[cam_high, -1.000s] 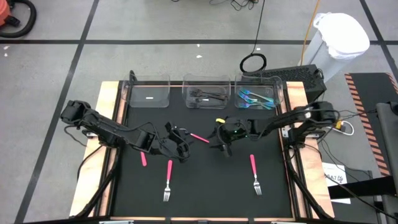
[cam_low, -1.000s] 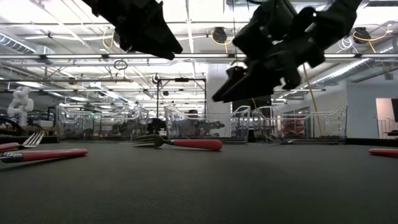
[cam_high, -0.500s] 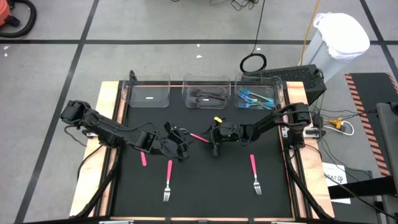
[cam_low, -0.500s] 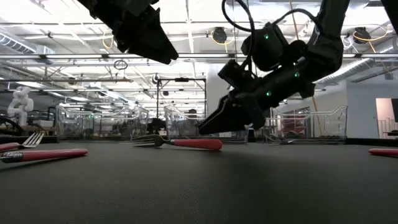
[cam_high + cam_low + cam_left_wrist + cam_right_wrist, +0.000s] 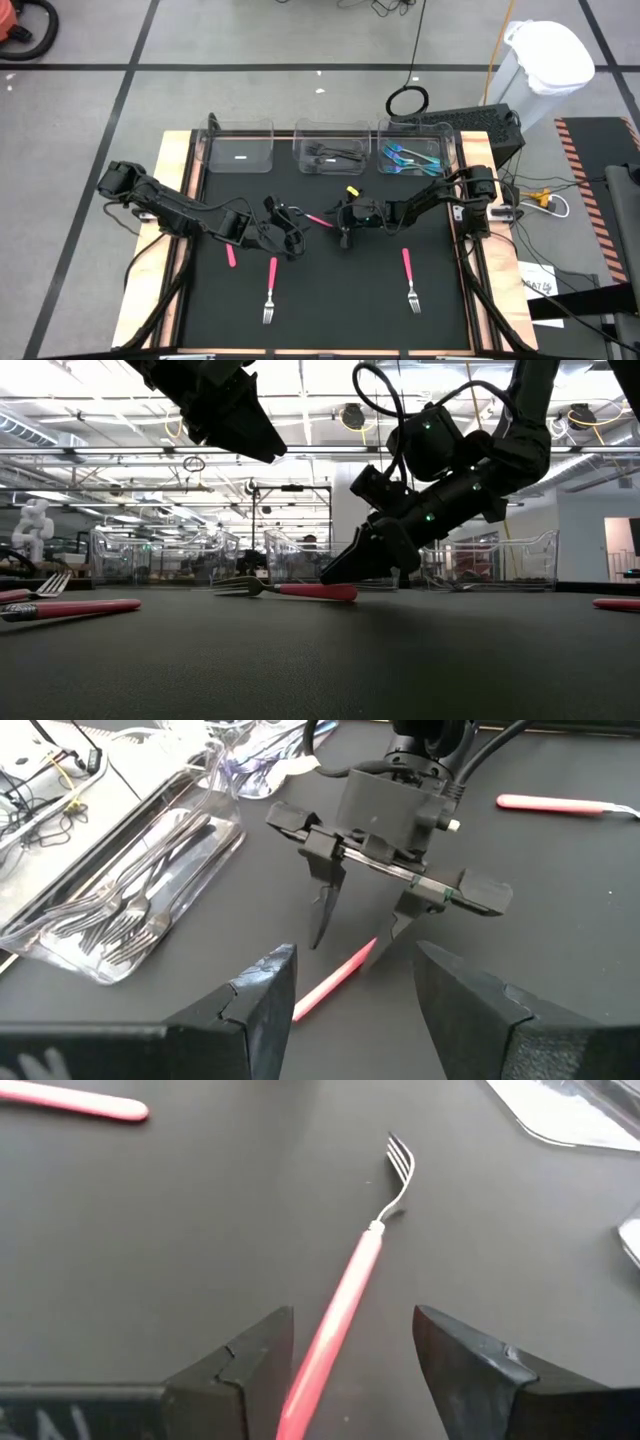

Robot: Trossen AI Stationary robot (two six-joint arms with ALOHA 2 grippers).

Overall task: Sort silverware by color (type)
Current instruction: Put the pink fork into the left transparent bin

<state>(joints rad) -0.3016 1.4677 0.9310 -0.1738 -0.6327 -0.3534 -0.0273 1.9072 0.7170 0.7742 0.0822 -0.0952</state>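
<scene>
A pink-handled fork [image 5: 352, 1285] lies flat on the black mat [image 5: 330, 300] near its middle, also seen in the high view [image 5: 319, 220]. My right gripper [image 5: 350, 1355] is open and low over the mat, slanting down, with one finger on each side of the fork's handle near its free end [image 5: 338, 976]; I see no touch. My left gripper [image 5: 350, 1005] is open and hangs higher, just left of the fork [image 5: 288, 236]. In the low view the right gripper's [image 5: 335, 568] tips nearly reach the mat by the fork [image 5: 300, 591].
Two more pink forks [image 5: 269, 290] [image 5: 409, 275] and a pink handle [image 5: 230, 256] lie on the near half of the mat. Three clear bins stand along the far edge: the left one [image 5: 240, 152], one with black silverware [image 5: 332, 154], one with teal silverware [image 5: 412, 158].
My right gripper has come down from well above the mat to just over it, shifting a little toward the table's left, and has rolled and tipped so that its fingers straddle the pink fork's handle. The fork has not moved.
</scene>
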